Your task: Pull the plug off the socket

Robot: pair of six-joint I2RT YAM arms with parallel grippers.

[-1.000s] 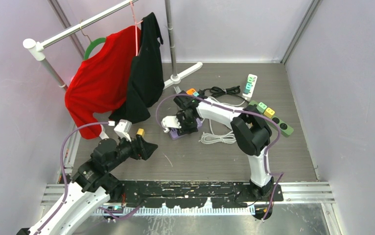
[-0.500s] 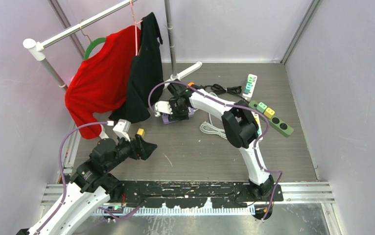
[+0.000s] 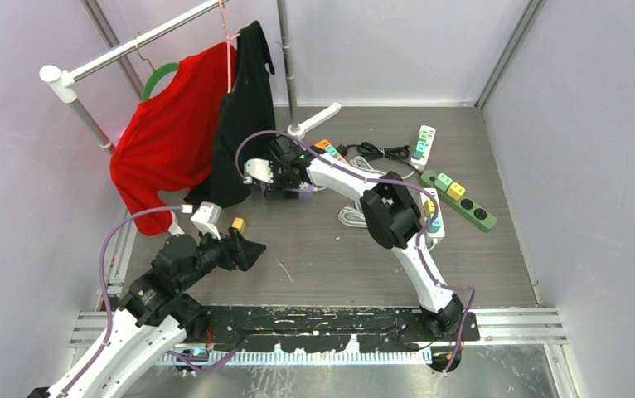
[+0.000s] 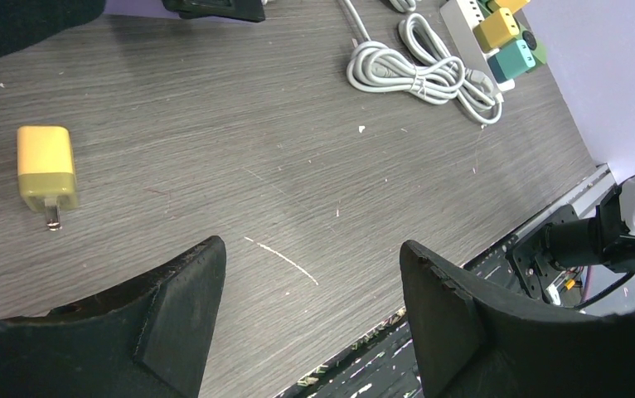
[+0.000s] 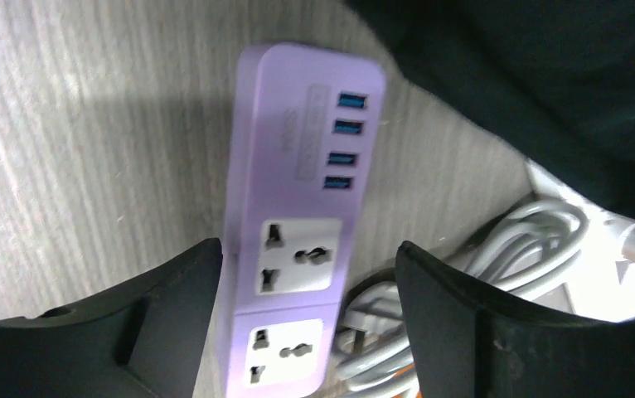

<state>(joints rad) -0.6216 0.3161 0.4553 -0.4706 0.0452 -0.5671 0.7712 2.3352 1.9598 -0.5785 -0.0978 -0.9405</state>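
Lilac walls (image 3: pixel 397 50) enclose a grey wood-grain floor (image 3: pixel 322 261).

No legible text, brand or number was found in any view. A faint raised line of lettering is seen on the purple power strip (image 5: pixel 298 207), beside its USB ports (image 5: pixel 343 141), too blurred to be read. Any marks on the white power strip (image 3: pixel 424 141) are too small to be made out.

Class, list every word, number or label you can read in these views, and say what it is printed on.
Nothing can be read.
Purple power strip: faint marking beside its USB ports, too blurred.
White power strip: any print too small.
Yellow plug: no print showing.
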